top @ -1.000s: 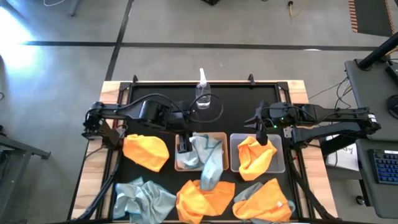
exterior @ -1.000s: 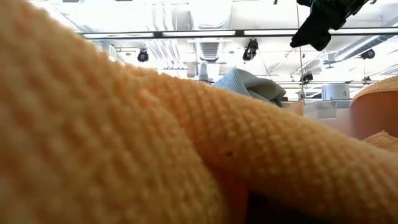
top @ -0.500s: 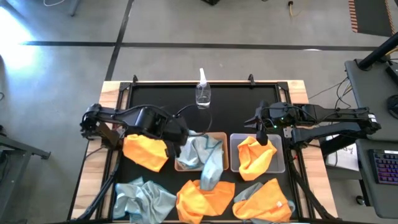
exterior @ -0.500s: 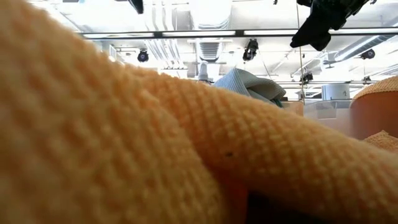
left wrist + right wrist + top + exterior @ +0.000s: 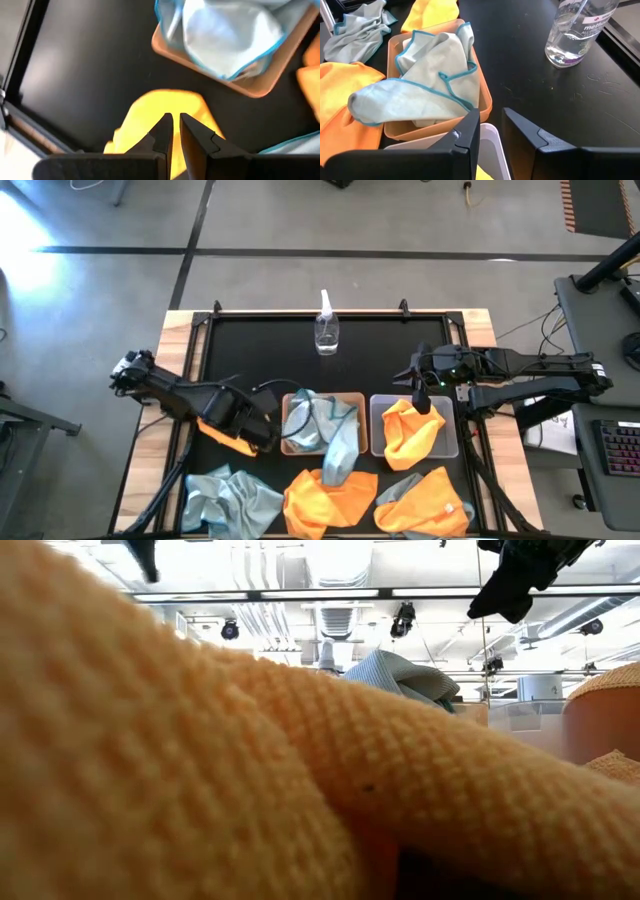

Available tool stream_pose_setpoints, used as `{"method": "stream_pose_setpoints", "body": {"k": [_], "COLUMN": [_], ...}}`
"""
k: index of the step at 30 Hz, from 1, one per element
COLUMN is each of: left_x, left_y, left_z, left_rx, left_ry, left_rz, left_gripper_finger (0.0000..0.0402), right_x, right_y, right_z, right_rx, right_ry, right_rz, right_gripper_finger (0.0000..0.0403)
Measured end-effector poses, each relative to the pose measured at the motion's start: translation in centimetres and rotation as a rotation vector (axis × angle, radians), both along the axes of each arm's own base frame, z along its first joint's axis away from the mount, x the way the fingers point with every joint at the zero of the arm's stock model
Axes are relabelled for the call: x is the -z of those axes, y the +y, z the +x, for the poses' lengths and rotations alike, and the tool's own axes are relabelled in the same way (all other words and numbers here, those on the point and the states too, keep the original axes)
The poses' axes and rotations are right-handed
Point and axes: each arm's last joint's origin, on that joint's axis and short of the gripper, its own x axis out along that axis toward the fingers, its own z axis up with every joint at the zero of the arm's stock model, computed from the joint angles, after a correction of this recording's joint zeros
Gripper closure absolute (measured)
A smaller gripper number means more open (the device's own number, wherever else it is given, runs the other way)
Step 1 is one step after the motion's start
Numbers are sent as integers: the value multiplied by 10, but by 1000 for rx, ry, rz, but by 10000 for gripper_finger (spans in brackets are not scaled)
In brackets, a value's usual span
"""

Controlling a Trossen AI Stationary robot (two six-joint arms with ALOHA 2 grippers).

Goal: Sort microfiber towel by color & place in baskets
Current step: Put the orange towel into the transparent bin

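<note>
Left wrist view: left gripper (image 5: 175, 131), fingers nearly together and empty, above orange towel (image 5: 165, 107) (beside tan basket (image 5: 260, 85)); descending unopened, likely to miss the cloth.

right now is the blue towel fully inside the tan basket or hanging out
Hanging out. The blue-grey towel sits in the tan basket, but one end drapes over its near rim onto the orange towel.

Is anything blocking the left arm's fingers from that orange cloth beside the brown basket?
Nothing visible does. The left gripper hangs directly over the orange cloth, fingers nearly closed, with only bare black table between it and the tan basket.
</note>
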Motion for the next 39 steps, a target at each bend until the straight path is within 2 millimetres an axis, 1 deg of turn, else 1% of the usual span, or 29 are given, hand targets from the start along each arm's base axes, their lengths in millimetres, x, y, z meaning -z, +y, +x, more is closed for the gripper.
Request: {"method": "stream_pose_setpoints", "body": {"k": [3,7,12,15,21,26,31,39], "left_x": [12,25,44,57,83,98,110,131], "left_y": [0,6,14,17,22,23,24,24], "left_z": [-12,-27,-42,-51,-61,-66,-70,-73], "left_rx": [-59,-136,-192,-235,-304,-311,-321,-325], "left_ry": [14,25,36,30,-33,23,85,131], "left_rz": [7,16,23,-10,-58,-83,-93,-116], "left_gripper_finger": [384,384,384,384,384,381,358,288], "right_x": [0,0,0,0,0,0,0,0], "right_y": [0,0,0,0,0,0,0,0], "right_z": [0,0,0,0,0,0,0,0], "right_rx": [0,1,5,7,6,7,11,11], "right_ry": [0,-1,-1,-1,-2,-2,-3,-3], "right_rz": [0,2,6,9,9,10,15,15], "right_gripper_finger": [322,319,324,328,322,316,321,324]}}
